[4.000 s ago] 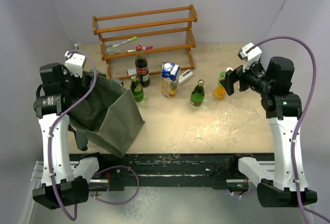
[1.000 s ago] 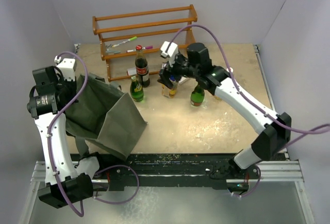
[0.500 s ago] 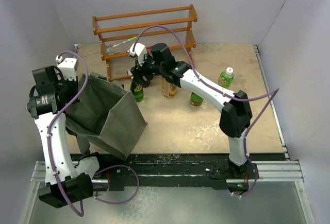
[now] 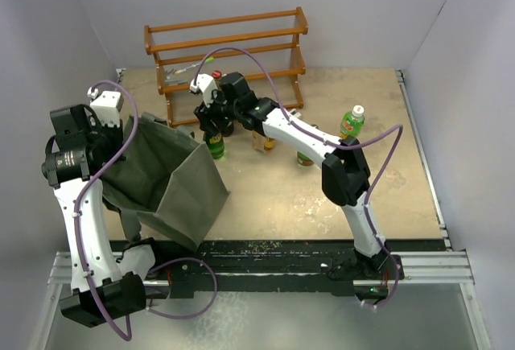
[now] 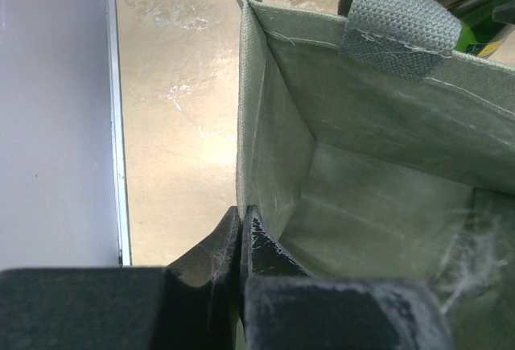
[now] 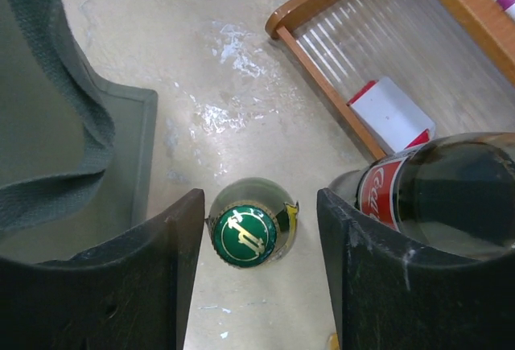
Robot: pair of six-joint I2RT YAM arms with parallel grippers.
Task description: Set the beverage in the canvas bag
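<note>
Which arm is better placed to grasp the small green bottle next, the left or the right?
Right. The right gripper has the green-capped bottle between its open fingers. The left gripper is shut on the rim of the canvas bag, so it is occupied.

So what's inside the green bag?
Only bare cloth walls and floor show inside the canvas bag; nothing lies in it yet. The near corner under the left gripper, which pinches its rim, is hidden.
</note>
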